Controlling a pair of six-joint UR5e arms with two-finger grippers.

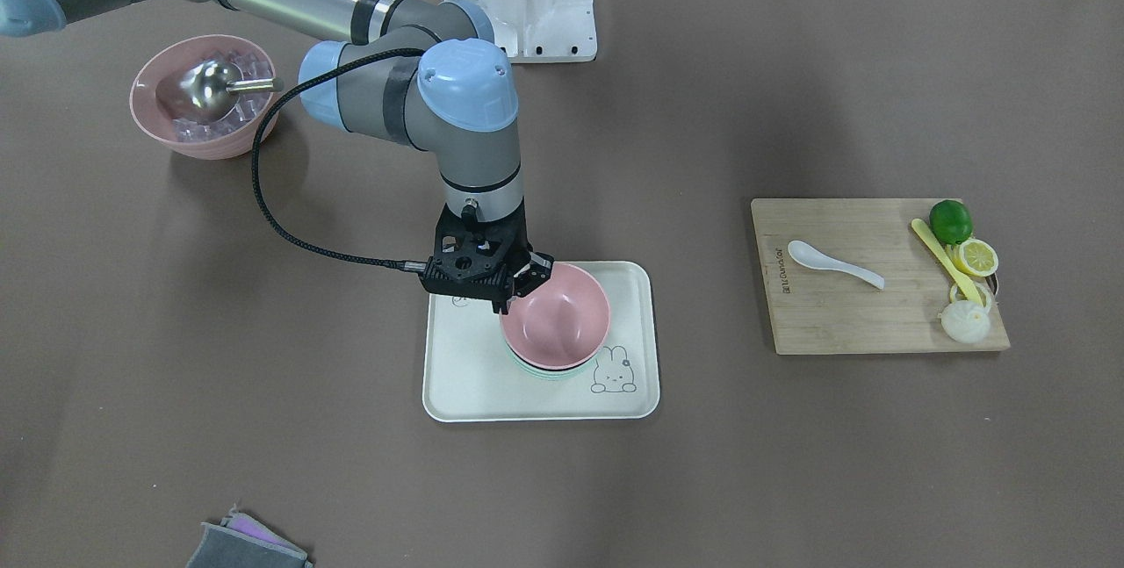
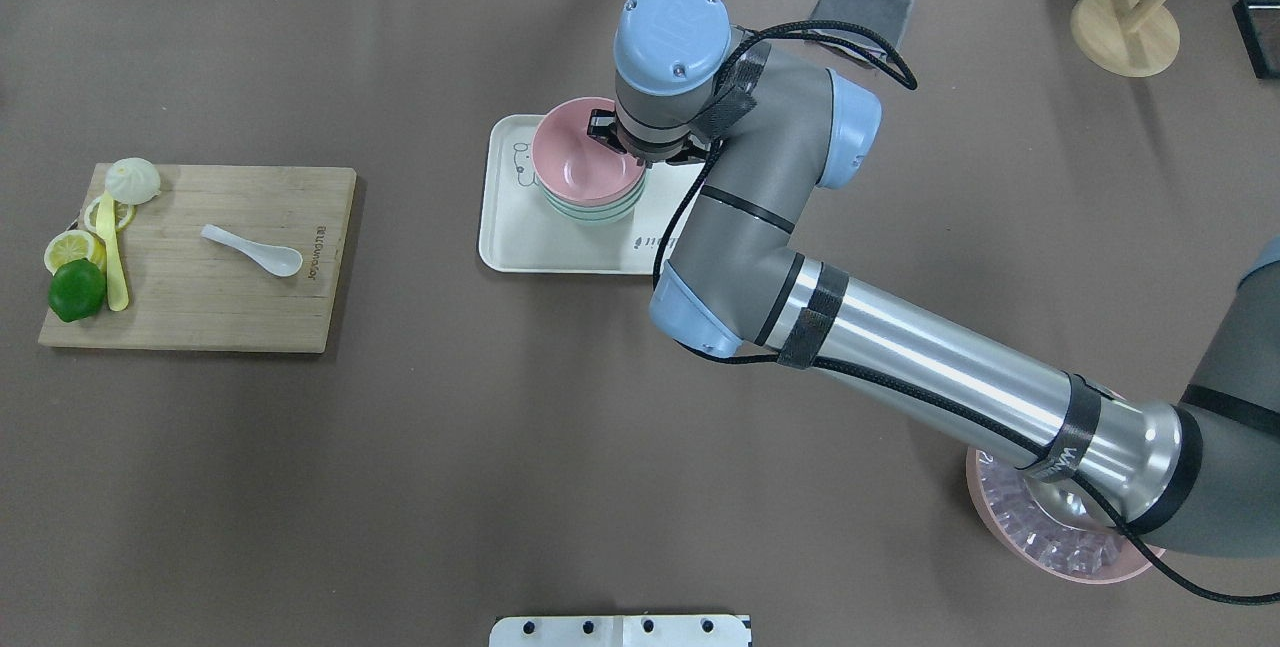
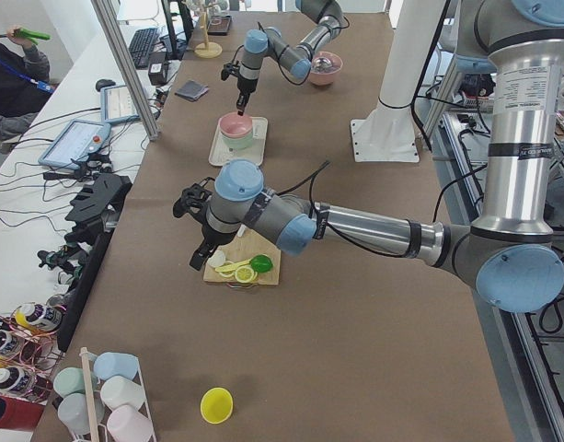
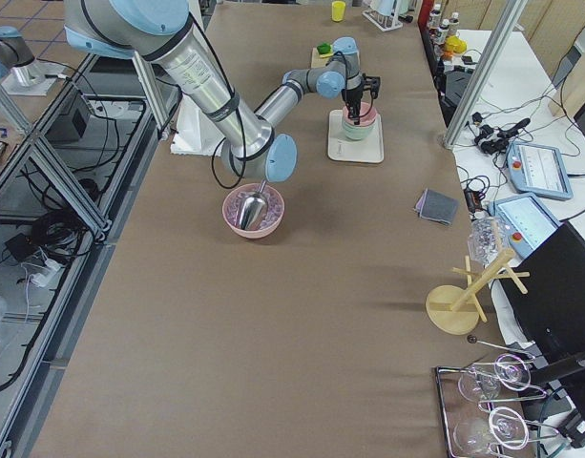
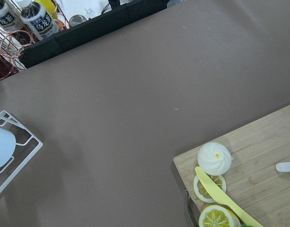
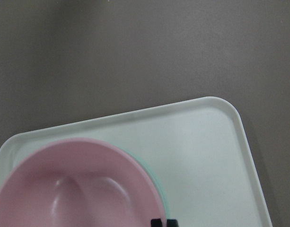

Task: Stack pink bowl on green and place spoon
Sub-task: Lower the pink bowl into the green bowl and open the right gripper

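The pink bowl (image 1: 562,313) sits nested on the green bowl (image 1: 536,372) on the white tray (image 1: 474,384). My right gripper (image 1: 531,274) is shut on the pink bowl's rim on the robot's side; it also shows in the overhead view (image 2: 602,124). The right wrist view shows the pink bowl (image 6: 74,189) with a green edge (image 6: 159,184) under it. The white spoon (image 1: 830,262) lies on the wooden cutting board (image 1: 843,313). My left gripper (image 3: 197,262) hangs over the board's far end, seen only in the exterior left view; I cannot tell its state.
A lime (image 1: 950,221), lemon slices (image 1: 976,257), a yellow knife (image 1: 944,259) and a white bun (image 1: 964,322) lie on the board's edge. A second pink bowl with ice and a metal scoop (image 1: 206,98) stands by the right arm. A grey cloth (image 2: 860,2) lies far back.
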